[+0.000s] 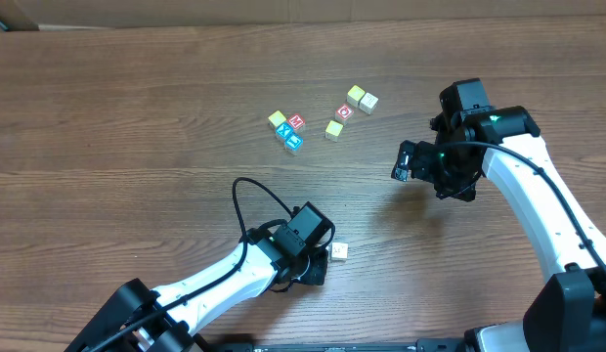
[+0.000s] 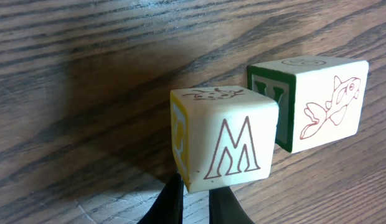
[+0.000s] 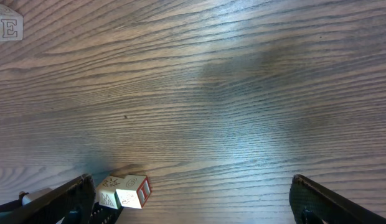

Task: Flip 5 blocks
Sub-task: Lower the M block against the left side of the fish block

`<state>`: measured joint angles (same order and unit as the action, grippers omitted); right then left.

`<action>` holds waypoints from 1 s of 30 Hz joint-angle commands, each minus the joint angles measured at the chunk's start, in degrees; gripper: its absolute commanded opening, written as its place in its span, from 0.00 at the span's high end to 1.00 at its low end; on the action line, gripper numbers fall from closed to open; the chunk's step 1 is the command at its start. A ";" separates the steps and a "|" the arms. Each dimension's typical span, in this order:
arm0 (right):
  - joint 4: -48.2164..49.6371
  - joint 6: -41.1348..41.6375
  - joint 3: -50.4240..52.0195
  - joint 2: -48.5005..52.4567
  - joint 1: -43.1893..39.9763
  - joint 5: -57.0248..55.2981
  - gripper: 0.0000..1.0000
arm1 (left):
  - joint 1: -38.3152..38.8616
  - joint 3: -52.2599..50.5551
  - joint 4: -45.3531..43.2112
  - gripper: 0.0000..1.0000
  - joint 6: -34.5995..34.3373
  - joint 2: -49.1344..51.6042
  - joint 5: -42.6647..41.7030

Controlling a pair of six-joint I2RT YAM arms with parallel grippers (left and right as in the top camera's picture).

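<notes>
The M block, cream with a red-outlined M on the face toward the left wrist camera and a yellow-framed face on its left, sits on the desk at the near edge, right in front of the left hand. That hand's two dark fingers are drawn together, with only a sliver between them. Their tips lie at the block's lower edge, and I cannot tell whether they touch it. They clamp nothing.

Just to the right of the M block and a little behind it stands the fish block, which has a red fish on one face and a green-framed letter on the face turned toward its neighbour. The two are close, with a narrow gap between them. From overhead only one cream block of the pair shows. The left hand and the white left arm cover the rest.

Well apart, toward the far middle of the desk, lie two loose groups:
- Left group: a yellow block, a red block and the blue blocks, packed together.
- Right group: a pale green block, a second red block, and a yellow-green block touching a cream-topped block.

The right hand hangs over bare wood on the right, its fingers spread wide and holding nothing. Its camera catches the near pair low on the left and an E block in the top corner.
</notes>
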<state>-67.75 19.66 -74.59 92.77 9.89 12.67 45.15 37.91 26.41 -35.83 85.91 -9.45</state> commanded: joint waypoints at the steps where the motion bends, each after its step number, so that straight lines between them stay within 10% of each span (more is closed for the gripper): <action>1: 0.15 -0.20 -0.76 -0.39 0.00 0.33 0.00 | 0.20 -0.26 -0.96 0.91 0.07 0.59 -0.44; 30: 0.13 -0.20 -0.76 -0.39 0.00 0.33 0.00 | -0.61 -0.17 -4.02 0.87 0.04 0.59 -0.70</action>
<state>-67.77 19.66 -74.59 92.77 9.89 12.69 44.88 37.91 22.90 -35.86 85.91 -9.47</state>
